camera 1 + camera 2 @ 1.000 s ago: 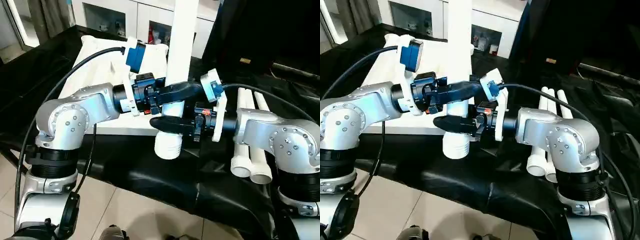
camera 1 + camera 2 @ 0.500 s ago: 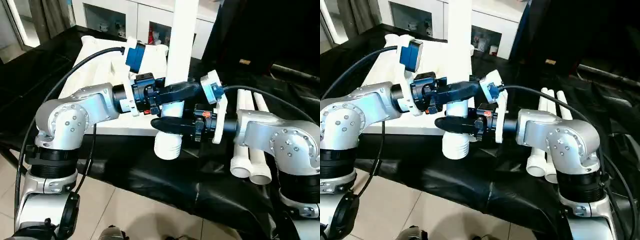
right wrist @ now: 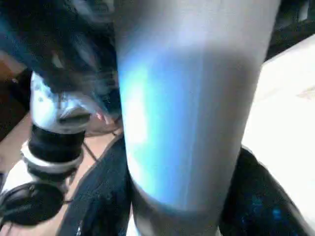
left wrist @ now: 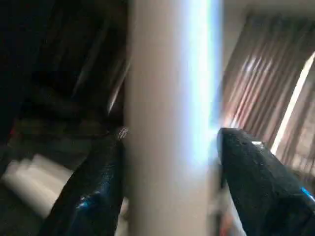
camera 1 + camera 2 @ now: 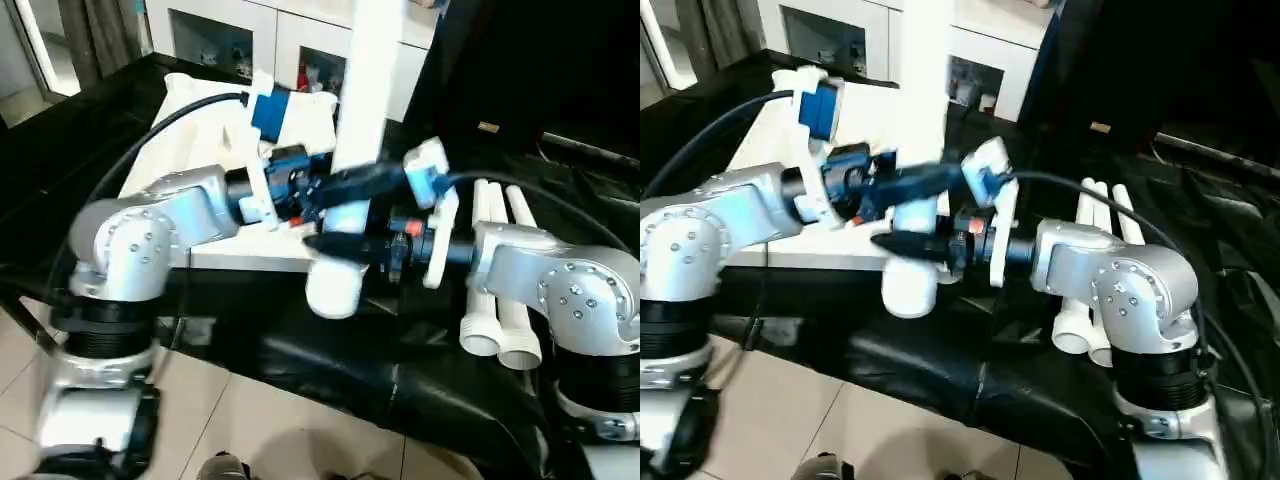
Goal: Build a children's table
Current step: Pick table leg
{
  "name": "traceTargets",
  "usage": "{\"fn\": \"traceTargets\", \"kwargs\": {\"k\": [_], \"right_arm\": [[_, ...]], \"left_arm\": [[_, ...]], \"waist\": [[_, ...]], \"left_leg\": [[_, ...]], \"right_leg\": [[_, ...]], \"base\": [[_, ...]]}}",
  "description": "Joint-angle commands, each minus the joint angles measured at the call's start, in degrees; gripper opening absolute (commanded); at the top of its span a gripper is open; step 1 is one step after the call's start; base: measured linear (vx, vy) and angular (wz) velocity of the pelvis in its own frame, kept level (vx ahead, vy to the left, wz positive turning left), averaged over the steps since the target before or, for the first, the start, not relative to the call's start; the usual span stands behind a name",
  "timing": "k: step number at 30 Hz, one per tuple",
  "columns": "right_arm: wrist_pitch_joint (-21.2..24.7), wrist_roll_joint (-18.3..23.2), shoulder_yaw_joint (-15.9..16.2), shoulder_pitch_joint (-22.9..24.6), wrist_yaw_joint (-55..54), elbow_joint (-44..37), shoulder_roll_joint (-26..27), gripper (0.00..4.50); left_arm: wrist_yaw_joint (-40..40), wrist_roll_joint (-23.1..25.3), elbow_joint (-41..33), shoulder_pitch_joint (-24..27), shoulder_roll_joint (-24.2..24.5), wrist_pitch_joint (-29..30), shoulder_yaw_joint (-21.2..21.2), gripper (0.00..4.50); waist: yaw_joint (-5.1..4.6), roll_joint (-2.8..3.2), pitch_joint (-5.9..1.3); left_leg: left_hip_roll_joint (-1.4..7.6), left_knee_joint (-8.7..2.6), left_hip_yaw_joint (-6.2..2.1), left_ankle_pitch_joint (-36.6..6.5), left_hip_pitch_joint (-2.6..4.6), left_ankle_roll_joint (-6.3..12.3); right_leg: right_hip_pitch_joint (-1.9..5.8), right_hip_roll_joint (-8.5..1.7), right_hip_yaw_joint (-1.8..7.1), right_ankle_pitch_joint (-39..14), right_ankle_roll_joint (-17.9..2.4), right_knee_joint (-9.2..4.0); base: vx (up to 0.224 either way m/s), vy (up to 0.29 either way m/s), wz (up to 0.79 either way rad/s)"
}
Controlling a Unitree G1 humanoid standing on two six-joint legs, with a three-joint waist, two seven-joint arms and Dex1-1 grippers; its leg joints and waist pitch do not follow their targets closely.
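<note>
One white tapered leg (image 5: 366, 90) stands upright over the near edge of the table, its wide ribbed end (image 5: 333, 288) hanging lowest. My left gripper (image 5: 352, 184) reaches in from the left and straddles the leg (image 4: 170, 123) above the right one. My right gripper (image 5: 336, 244) comes from the right, lower down. Its black fingers (image 3: 106, 196) press on both sides of the leg (image 3: 187, 113), shut on it. The white tabletop (image 5: 195, 125) lies behind my left arm on the black cloth.
Several spare white legs (image 5: 497, 300) lie side by side on the black cloth (image 5: 330, 370) in front of my right arm. A white cabinet (image 5: 285, 40) with glass-fronted shelves stands behind the table. Tiled floor (image 5: 250, 430) lies below the table's near edge.
My left arm and its gripper now blur with motion, while the leg and my right arm stay almost where they were.
</note>
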Motion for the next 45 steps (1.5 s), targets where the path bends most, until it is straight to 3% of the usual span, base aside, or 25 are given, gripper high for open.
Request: {"fn": "traceTargets", "kwargs": {"k": [1, 5, 6, 10, 12, 13, 14, 15, 17, 18, 20, 21, 24, 28, 31, 34, 35, 37, 38, 39, 40, 41, 42, 44, 45], "right_arm": [[-0.81, 1.53, -3.45, 1.0, -2.52, 0.24, 1.08, 1.91], [-1.63, 2.1, -4.82, 1.12, -3.29, 0.28, 1.86, 1.91], [-2.51, 2.16, -5.5, 1.46, -3.9, 0.01, 2.36, 1.91], [-4.66, 1.09, -6.73, 2.41, -6.17, -0.98, 3.44, 1.91], [-7.22, -1.72, -6.91, 2.83, -8.72, -1.61, 3.73, 1.91], [-7.22, -1.72, -6.91, 2.83, -8.72, -1.61, 3.73, 1.91], [-11.83, -8.38, -5.09, 3.16, -11.75, -1.75, 2.64, 1.91], [-14.99, -12.74, -3.62, 3.43, -13.48, -1.61, 1.83, 1.91], [-18.86, -16.84, -2.5, 3.94, -15.28, -1.53, 1.4, 1.91], [-23.29, -19.47, -1.92, 4.7, -15.32, -1.21, 1.5, 1.91], [-25.47, -21.23, -1.64, 5.62, -16.14, -1.16, 1.44, 1.91], [-29.81, -25.38, -0.87, 7.74, -18.86, -0.96, 1.36, 1.91], [-31.99, -29.04, -1.65, 11.76, -25.37, -2.16, 3.06, 1.9], [-33.11, -30.94, -0.24, 19.16, -27.37, -3.6, 4.73, 1.9], [-37.42, -35.6, 0.55, 22.93, -30.34, -1.18, 5.8, 1.9], [-39.24, -34.75, -0.36, 24.78, -30.74, -0.78, 7.53, 1.9], [-40.1, -34.6, -0.34, 25.33, -30.62, -1.08, 8.04, 1.9], [-37.2, -36.31, 0.6, 25.4, -32.48, -0.93, 7.53, 1.9], [-36.8, -35.97, 0.38, 25.27, -32.73, -0.62, 7.85, 1.9], [-36.52, -35.71, 0.23, 25.09, -32.86, -0.32, 8.09, 1.9], [-36.65, -35.51, 0.26, 24.87, -32.6, -0.03, 8.19, 1.9], [-37.04, -35.84, 0.51, 24.63, -32.31, 0.38, 8.23, 1.9], [-38.8, -37.45, 1.52, 24.16, -31.95, 0.95, 8.02, 1.9], [-39.42, -37.0, 1.65, 23.87, -31.52, 0.86, 8.56, 1.9], [-39.61, -37.13, 1.69, 23.5, -31.71, 0.77, 9.19, 1.9]], "left_arm": [[3.97, -5.24, -0.2, -1.74, -4.5, -5.0, 4.9, 3.43], [6.94, -7.78, 1.03, -2.31, -6.93, -6.62, 7.66, 3.43], [8.47, -8.68, 1.48, -2.26, -8.61, -7.95, 8.96, 3.43], [10.62, -6.93, 0.77, -1.87, -10.34, -10.31, 10.44, 3.43], [13.06, -3.68, 0.35, -1.75, -9.18, -11.61, 10.46, 3.43], [13.06, -3.68, 0.35, -1.75, -9.18, -11.61, 10.46, 3.43], [16.84, 6.13, 0.92, -1.17, -5.48, -14.82, 7.86, 3.43], [18.96, 12.93, 1.59, -0.36, -2.58, -17.33, 5.36, 3.43], [21.07, 22.75, 2.21, 1.32, 1.76, -22.35, 0.98, 3.43], [21.59, 26.45, 1.79, 3.13, 3.72, -24.52, -0.51, 3.43], [23.11, 29.33, 1.42, 4.89, 5.06, -25.56, -1.56, 3.43], [26.18, 36.89, 0.19, 9.38, 8.69, -27.77, -5.25, 3.43], [28.05, 45.21, -0.33, 15.8, 8.96, -37.9, -6.96, 3.43], [34.49, 49.98, 1.94, 22.65, 5.8, -45.48, -7.93, 3.43], [37.44, 52.14, 2.11, 26.06, 4.44, -47.77, -9.82, 3.43], [38.55, 52.72, 2.2, 26.48, 3.6, -47.63, -9.32, 3.43], [38.59, 53.26, 2.67, 26.49, 3.0, -48.35, -8.68, 3.43], [38.43, 53.52, 3.1, 26.39, 2.46, -49.0, -8.23, 3.43], [38.54, 53.77, 3.27, 26.35, 2.36, -49.3, -8.43, 3.43], [38.63, 53.94, 3.37, 26.33, 2.29, -49.46, -8.63, 3.43], [38.65, 54.01, 3.36, 26.34, 2.23, -49.58, -8.8, 3.43], [38.77, 54.01, 3.37, 26.35, 2.2, -49.85, -9.03, 3.43], [39.08, 54.13, 3.29, 26.43, 2.15, -49.89, -9.39, 3.43], [40.36, 56.02, 2.87, 26.43, 2.42, -49.54, -9.94, 3.43], [40.81, 57.61, 1.94, 26.45, 2.46, -48.66, -10.74, 3.43]], "waist": [[0.01, 1.99, -5.56], [0.13, 1.98, -5.58], [0.37, 3.43, -5.64], [0.13, 2.96, -5.66], [0.17, 4.43, -5.75], [0.02, 4.09, -5.69], [-0.1, 3.82, -5.72], [-0.15, 4.25, -5.7], [-0.12, 5.25, -5.79], [-0.35, 5.0, -5.79], [-0.49, 5.75, -6.12], [-0.48, 6.13, -6.24], [-1.1, 6.3, -6.33], [-1.5, 6.44, -6.33], [-2.12, 6.4, -5.91], [-1.22, 6.01, -5.58], [-0.51, 5.79, -5.49], [0.11, 5.76, -5.19], [-0.35, 6.81, -5.24], [-0.83, 5.96, -4.53], [-0.98, 6.34, -4.83], [-2.64, 7.13, -4.77], [-3.87, 7.44, -4.58], [-4.77, 7.5, -4.16], [-4.48, 7.88, -4.15]], "left_leg": [[2.8, -3.92, -0.98, -10.93, 1.16, -4.95], [2.46, -3.9, -0.97, -11.3, 1.06, -4.46], [2.53, -3.87, -1.2, -11.75, 1.21, -4.76], [2.53, -4.05, -1.17, -13.2, 1.14, -4.28], [2.54, -4.14, -1.5, -14.22, 1.37, -4.86], [2.64, -4.25, -1.44, -14.63, 1.38, -4.9], [2.5, -4.2, -1.44, -14.72, 1.36, -4.84], [2.49, -4.54, -1.72, -14.9, 1.25, -5.36], [2.31, -4.62, -1.93, -15.53, 1.36, -5.73], [2.29, -4.62, -1.79, -15.77, 1.38, -5.64], [2.36, -4.39, -1.73, -15.25, 1.39, -4.98], [2.7, -4.53, -1.98, -14.68, 1.17, -4.88], [2.53, -4.42, -1.53, -12.88, 1.06, -3.87], [2.65, -4.63, -1.44, -13.23, 0.89, -2.71], [2.52, -4.81, -1.34, -15.84, 0.85, -2.01], [1.73, -2.87, -0.89, -13.78, 0.01, 3.66], [1.88, -0.75, -1.77, -10.85, -0.72, 6.13], [2.59, 2.59, -3.76, -8.39, -2.09, 7.61], [2.43, 2.51, -3.09, -9.05, 0.23, 4.45], [1.29, 0.03, -1.5, -13.65, 1.46, 2.62], [1.44, -1.08, -0.7, -15.69, 2.88, 1.94], [1.49, -2.21, 1.4, -25.02, 6.95, 0.89], [2.5, -3.78, 2.98, -33.01, 8.03, 1.1], [3.97, -5.93, 4.83, -38.62, 6.18, 1.58], [6.75, -9.54, 5.71, -44.19, 3.72, -0.02]], "right_leg": [[3.13, -4.72, 2.6, -13.0, -8.06, -4.38], [3.31, -4.56, 2.43, -14.46, -7.13, -4.55], [3.19, -4.73, 2.4, -15.27, -6.79, -4.55], [3.32, -4.62, 2.13, -17.5, -5.61, -5.24], [3.1, -4.6, 1.95, -19.53, -4.4, -5.35], [2.99, -4.52, 1.95, -20.01, -3.71, -5.73], [3.08, -4.4, 1.88, -20.3, -3.3, -5.62], [2.94, -4.35, 1.94, -22.7, 0.55, -5.98], [2.85, -4.34, 1.91, -25.4, 3.32, -6.18], [2.82, -4.25, 1.9, -25.94, 3.69, -6.38], [2.58, -4.32, 1.82, -24.82, 2.1, -6.2], [2.59, -4.31, 1.83, -21.94, 0.85, -5.77], [2.68, -4.01, 2.04, -17.49, -2.08, -5.49], [3.05, -3.82, 2.05, -12.23, -4.47, -5.28], [2.98, -4.22, 2.27, -15.24, -4.68, -5.65], [3.83, -8.66, 4.8, -26.45, -5.11, -7.81], [4.5, -11.91, 6.61, -31.69, -4.6, -8.93], [4.67, -16.08, 8.73, -39.2, -3.71, -10.02], [2.65, -11.8, 10.98, -41.23, -4.16, -10.19], [1.67, -6.24, 9.81, -37.5, -4.84, -8.71], [0.61, -4.4, 8.64, -34.57, -4.79, -7.85], [-3.52, -0.77, 5.98, -29.9, -4.31, -6.49], [-4.71, 0.66, 2.61, -25.83, -4.14, -4.05], [-3.92, 0.8, -0.77, -22.42, -3.81, -0.86], [-0.15, -1.27, -3.56, -14.6, -3.77, 4.96]], "base": [[0.0, 0.0, 0.0], [0.0, 0.0, 0.0], [0.0, 0.0, 0.0], [0.0, 0.0, 0.0], [0.0, 0.0, 0.0], [0.0, 0.0, 0.0], [0.0, 0.0, 0.0], [0.0, 0.0, 0.0], [0.0, 0.0, 0.0], [0.0, 0.0, 0.0], [0.0, 0.0, 0.0], [0.0, 0.0, 0.0], [0.0, 0.0, 0.0], [0.0, 0.0, 0.0], [0.0, 0.0, 0.0], [0.0, 0.0, 0.0], [-0.025, 0.05, -0.07], [-0.006, 0.053, -0.05], [-0.025, 0.161, -0.27], [-0.025, 0.161, -0.27], [-0.089, 0.174, -0.39], [-0.096, 0.165, -0.42], [-0.096, 0.165, -0.42], [-0.069, 0.205, -0.59], [-0.075, 0.206, -0.64]]}}
